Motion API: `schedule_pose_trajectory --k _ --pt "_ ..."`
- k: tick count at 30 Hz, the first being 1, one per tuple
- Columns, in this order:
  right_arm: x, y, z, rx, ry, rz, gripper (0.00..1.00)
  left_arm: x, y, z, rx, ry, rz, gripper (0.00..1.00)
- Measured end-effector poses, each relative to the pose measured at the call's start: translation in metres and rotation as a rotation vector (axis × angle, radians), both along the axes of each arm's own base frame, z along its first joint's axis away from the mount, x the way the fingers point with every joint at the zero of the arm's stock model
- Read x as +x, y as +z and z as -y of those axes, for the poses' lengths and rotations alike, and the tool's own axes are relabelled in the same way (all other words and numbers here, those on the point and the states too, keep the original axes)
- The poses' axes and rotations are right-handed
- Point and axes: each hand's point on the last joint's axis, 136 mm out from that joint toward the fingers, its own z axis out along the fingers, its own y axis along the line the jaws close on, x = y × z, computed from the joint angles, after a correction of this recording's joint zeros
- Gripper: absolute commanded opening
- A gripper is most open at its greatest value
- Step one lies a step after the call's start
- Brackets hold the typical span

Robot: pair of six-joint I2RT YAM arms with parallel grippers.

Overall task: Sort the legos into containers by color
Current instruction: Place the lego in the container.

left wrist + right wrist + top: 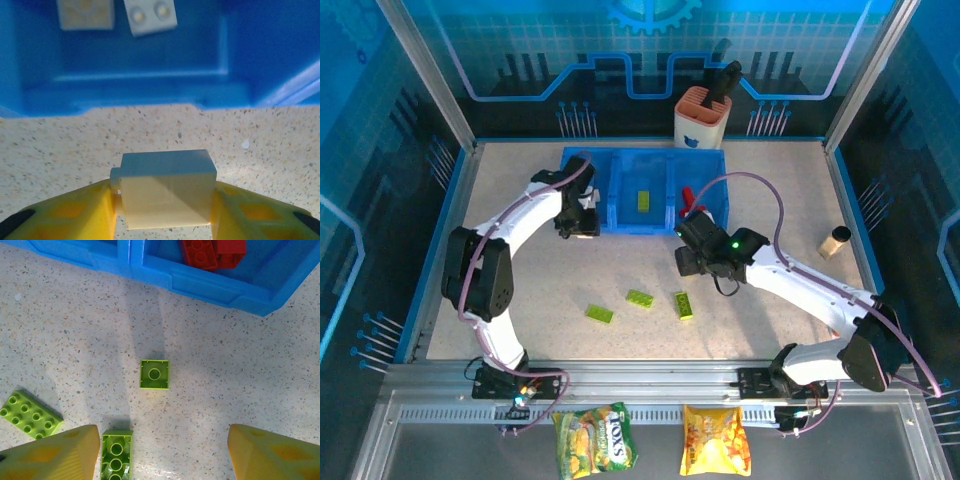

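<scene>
With some bricks point(200, 252) sorted in the tray point(630, 226), left jaws gripped a cream brick point(167, 190) just before it and right jaws hung open over unsorted green bricks point(154, 374) nearby.

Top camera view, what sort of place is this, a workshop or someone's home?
Most likely a robot lab or demo cell, not a home: an enclosed speckled table with blue circuit-print walls, an aluminium rail carrying the left arm and right arm, and blue sorting bins.
</scene>
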Motion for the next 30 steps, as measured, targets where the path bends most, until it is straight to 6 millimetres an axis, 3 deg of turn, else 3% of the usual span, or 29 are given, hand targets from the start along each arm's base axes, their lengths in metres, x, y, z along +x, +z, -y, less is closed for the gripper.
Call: schedule_pose_trajectory --k 7,30 --pt "0.0 0.002 0.0 0.005 0.0 0.005 0.69 0.034 0.018 -0.002 -0.018 0.014 0.067 0.49" --pt "-0.005 0.001 0.012 -0.019 -0.018 0.002 0.68 0.139 -0.019 -0.028 0.008 0.108 0.107 0.49"
